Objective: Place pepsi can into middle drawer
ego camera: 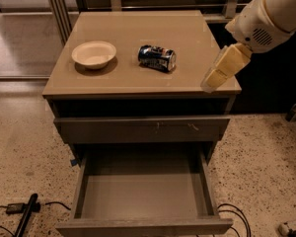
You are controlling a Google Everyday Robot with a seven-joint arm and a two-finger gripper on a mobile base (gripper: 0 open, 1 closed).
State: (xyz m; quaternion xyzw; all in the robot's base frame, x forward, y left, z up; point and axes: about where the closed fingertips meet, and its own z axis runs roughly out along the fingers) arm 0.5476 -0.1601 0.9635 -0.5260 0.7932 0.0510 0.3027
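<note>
The pepsi can (157,58) lies on its side on the tan cabinet top (138,33), right of centre. It is dark blue with white and red patches. The middle drawer (89,186) is pulled out at the bottom of the view, a wide grey box with a bare floor. My gripper (210,83) hangs from the white arm (269,14) at the upper right. It is over the top's right front corner, to the right of the can and apart from it.
A cream bowl (93,54) stands on the top, left of the can. A shut grey drawer front (143,129) with pale scuff marks sits above the open drawer. Cables (232,214) and a black tool (24,216) lie on the speckled floor.
</note>
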